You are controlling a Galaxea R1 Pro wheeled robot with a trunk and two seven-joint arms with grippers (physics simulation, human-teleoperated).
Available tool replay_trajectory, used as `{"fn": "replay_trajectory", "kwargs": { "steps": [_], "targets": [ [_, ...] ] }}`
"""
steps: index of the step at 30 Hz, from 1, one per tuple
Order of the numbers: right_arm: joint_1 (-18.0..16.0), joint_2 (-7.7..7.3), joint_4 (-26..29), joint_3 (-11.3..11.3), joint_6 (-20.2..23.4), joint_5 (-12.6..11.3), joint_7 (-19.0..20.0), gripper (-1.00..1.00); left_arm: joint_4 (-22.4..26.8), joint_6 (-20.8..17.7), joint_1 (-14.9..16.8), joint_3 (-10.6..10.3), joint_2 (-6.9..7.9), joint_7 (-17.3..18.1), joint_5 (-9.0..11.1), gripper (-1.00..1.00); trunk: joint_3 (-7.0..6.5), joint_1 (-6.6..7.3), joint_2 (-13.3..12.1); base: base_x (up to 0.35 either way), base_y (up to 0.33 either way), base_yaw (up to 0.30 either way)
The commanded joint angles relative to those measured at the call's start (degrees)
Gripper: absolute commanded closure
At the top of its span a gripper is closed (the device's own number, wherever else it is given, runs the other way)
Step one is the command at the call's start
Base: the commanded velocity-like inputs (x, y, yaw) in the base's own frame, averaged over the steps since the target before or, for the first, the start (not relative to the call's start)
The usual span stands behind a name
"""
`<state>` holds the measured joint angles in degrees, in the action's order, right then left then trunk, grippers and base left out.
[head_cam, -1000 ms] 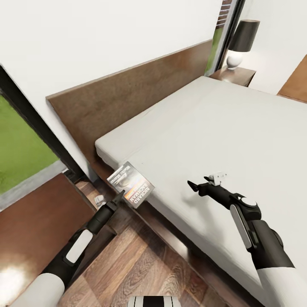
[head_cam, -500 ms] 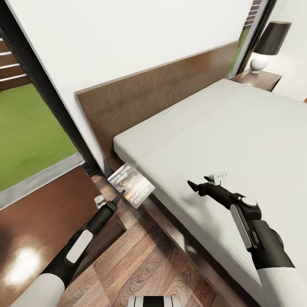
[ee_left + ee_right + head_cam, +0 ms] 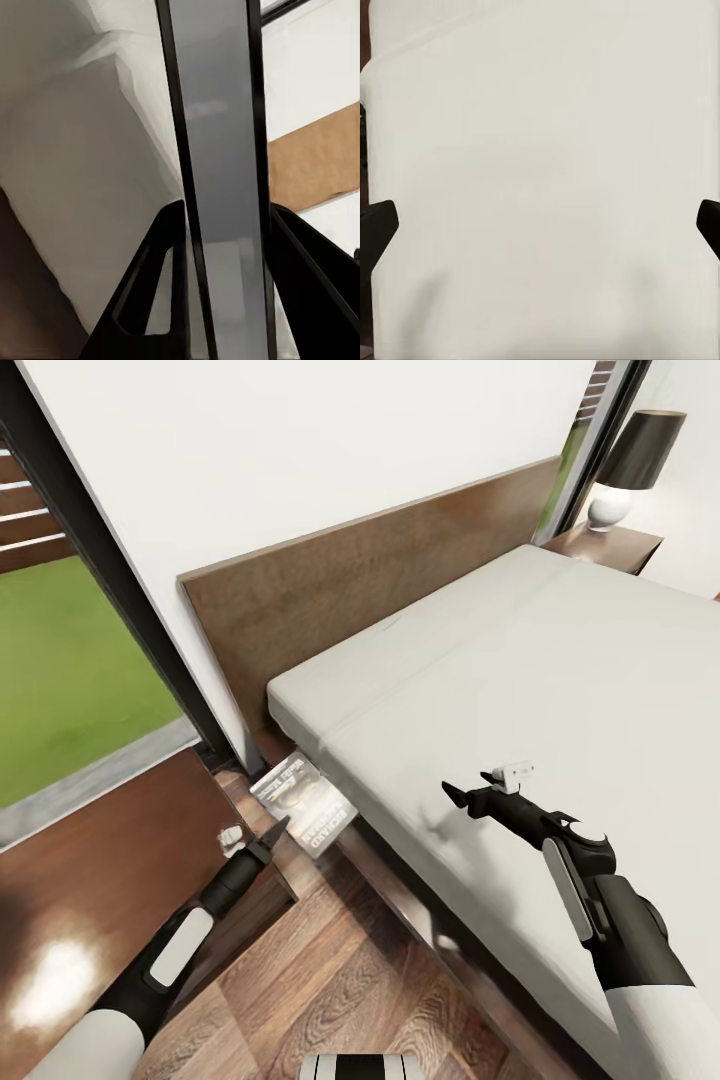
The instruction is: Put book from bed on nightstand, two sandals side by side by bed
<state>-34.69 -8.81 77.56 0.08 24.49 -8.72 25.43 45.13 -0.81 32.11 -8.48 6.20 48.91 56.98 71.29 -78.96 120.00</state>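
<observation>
The book point(image 3: 305, 804) is pinched edge-on in the left end effector point(image 3: 272, 832), clear of the bed point(image 3: 560, 660); the right end effector point(image 3: 462, 798) is spread, empty. Next: lowering onto the near-left nightstand point(image 3: 110, 870).

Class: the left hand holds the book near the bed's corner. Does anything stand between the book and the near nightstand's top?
Nothing visible does. The book, clamped in the left hand, hangs just past the nightstand, whose brown top lies open beside it. The bed is on the other side.
</observation>
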Motion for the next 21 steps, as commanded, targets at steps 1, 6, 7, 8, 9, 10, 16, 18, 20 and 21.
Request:
{"fn": "replay_trajectory", "kwargs": {
  "steps": [1,6,7,8,9,10,16,18,20,21],
  "targets": [
    [0.0,-0.02,0.1,0.0,0.5,-0.6,-0.1,-1.0,-0.3,0.2,-0.2,-0.3,0.27,-0.1,0.2,1.0,0.03,0.01,0.0,0.0,0.0,0.0],
    [0.0,0.01,0.3,0.6,1.1,-0.7,-0.1,-1.0,-0.2,0.1,-1.2,-0.3,1.08,0.5,1.1,1.0,0.03,0.01,0.0,0.0,0.0,0.0],
    [0.0,0.02,0.3,0.7,1.1,-0.8,-0.1,-1.0,-0.2,0.1,-1.2,-0.3,1.12,0.5,1.1,1.0,0.03,0.01,0.0,0.0,0.0,0.0],
    [0.0,0.07,0.4,0.8,1.1,-0.8,-0.1,-1.0,-0.2,0.0,-1.3,-0.3,1.16,0.5,1.2,1.0,0.03,0.01,0.0,0.0,0.0,0.0],
    [0.0,0.08,0.4,0.9,1.1,-0.8,-0.1,-1.0,-0.2,0.0,-1.3,-0.3,1.17,0.5,1.2,1.0,0.03,0.01,0.0,0.0,0.0,0.0],
    [0.0,0.09,0.4,0.9,1.1,-0.8,-0.1,-1.0,-0.2,0.0,-1.3,-0.3,1.17,0.5,1.2,1.0,0.03,0.01,0.0,0.0,0.0,0.0],
    [0.0,0.11,0.5,1.0,0.9,-0.8,-0.1,-1.0,-0.1,0.0,-1.3,-0.2,1.18,0.5,1.2,1.0,0.03,0.01,0.0,0.0,0.0,0.0],
    [0.0,0.11,0.5,1.0,0.9,-0.8,-0.1,-1.0,-0.1,0.0,-1.3,-0.2,1.18,0.5,1.2,1.0,0.03,0.01,0.0,0.0,0.0,0.0],
    [0.0,0.11,0.5,1.0,0.9,-0.8,-0.1,-1.0,-0.1,0.0,-1.3,0.0,1.18,0.5,1.2,1.0,0.03,0.01,0.0,0.0,0.0,0.0],
    [0.0,0.11,0.5,1.0,0.9,-0.8,-0.1,-1.0,-0.1,0.1,-1.3,0.1,1.18,0.5,1.2,1.0,0.03,0.01,0.0,0.0,0.0,0.0]
  ]
}}
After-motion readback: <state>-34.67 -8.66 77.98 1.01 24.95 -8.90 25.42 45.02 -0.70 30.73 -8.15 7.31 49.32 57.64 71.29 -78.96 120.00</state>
